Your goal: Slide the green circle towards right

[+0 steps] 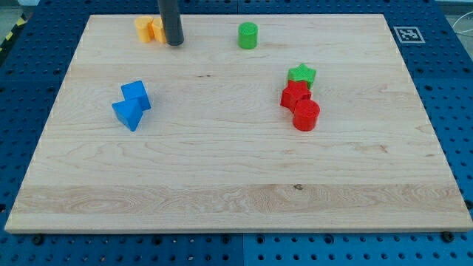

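Observation:
The green circle (pixel 248 35), a short green cylinder, stands near the view's top, a little right of centre. My tip (pixel 174 43) rests on the board well to the left of it, apart from it, touching or nearly touching the orange blocks (pixel 149 29) on its left. The rod rises out of the view's top edge. A green star (pixel 301 74) lies lower right of the green circle.
A red star-like block (pixel 295 95) and a red cylinder (pixel 306 115) sit just below the green star. Two blue blocks (pixel 131 105) lie at the view's left. The wooden board (pixel 236 199) ends at a blue pegboard surround.

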`<state>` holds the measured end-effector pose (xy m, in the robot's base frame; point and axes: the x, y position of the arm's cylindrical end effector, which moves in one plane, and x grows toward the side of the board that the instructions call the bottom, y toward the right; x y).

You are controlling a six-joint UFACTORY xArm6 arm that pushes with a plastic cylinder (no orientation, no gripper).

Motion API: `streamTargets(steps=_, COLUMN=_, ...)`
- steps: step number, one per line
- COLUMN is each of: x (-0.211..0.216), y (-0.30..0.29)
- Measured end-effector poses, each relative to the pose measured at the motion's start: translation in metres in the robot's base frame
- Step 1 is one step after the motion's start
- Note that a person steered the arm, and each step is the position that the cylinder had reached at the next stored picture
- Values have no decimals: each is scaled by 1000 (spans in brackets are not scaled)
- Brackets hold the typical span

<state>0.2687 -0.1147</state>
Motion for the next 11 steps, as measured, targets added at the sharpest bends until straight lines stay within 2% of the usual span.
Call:
streamTargets(steps=2, x=-1, y=31)
streamTargets(steps=4, x=-2, y=32)
streamTargets(steps=6, x=-33, y=36)
streamTargets(steps=8, x=6, y=73)
streamTargets(steps=11, x=-13, y=118)
